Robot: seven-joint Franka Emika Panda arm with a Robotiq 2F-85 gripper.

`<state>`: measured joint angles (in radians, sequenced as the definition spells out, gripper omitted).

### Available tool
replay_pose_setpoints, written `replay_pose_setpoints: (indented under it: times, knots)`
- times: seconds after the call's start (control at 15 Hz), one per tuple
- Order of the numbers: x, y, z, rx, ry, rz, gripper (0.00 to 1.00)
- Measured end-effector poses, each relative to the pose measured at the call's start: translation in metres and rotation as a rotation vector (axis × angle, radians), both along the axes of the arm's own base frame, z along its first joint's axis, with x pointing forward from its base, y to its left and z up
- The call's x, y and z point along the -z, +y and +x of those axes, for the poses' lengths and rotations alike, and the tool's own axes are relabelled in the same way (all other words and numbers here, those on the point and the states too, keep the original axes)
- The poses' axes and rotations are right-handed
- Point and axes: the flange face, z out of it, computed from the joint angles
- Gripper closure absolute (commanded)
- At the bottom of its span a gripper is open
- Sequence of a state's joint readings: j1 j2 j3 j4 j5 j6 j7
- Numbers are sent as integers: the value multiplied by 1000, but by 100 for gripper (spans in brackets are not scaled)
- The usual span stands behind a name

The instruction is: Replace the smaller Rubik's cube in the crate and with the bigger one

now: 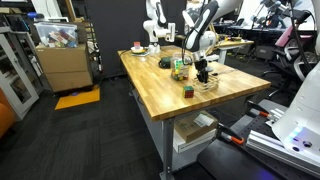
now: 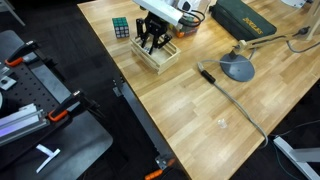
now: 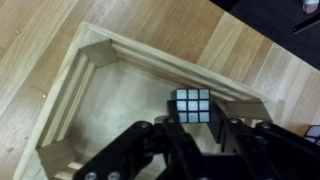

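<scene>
The gripper (image 3: 196,140) hangs over the crate (image 3: 70,80), jaws closed on the smaller Rubik's cube (image 3: 193,107) inside, probably to pull it so the bigger one (image 2: 121,28) parked alongside can go in.

The pale butcher-block tabletop (image 2: 150,125) fills most of an exterior view, its planks running diagonally. Near the top centre the slatted crate (image 2: 168,58) rests on it. The bigger cube (image 2: 121,28) stands near the crate toward the upper left, not touching it. A dark green case (image 2: 245,20) lies at the upper right. Below that is a grey round disc (image 2: 238,68), and a thin cable (image 2: 235,100) trails toward the lower right.
</scene>
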<state>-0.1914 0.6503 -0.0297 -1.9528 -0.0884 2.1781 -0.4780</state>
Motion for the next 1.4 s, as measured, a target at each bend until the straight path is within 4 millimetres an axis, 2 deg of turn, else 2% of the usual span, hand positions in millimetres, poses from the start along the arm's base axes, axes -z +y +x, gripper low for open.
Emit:
replay_pose_setpoints:
  times: [0.2,0.33,0.53,0.73,1.0,1.2,1.4]
  knots:
    - [-3,-1,3,0,-14,-2,92]
    - [-15,-2,10,-1,-55,-9,92]
    - [-53,-6,23,0,-146,-28,92]
    - [-87,-15,25,24,-229,-58,92]
    - [-111,-53,9,135,-292,-123,92]
    - [-119,-97,-10,269,-349,-219,92]
    - [-118,-135,-33,443,-369,-291,92]
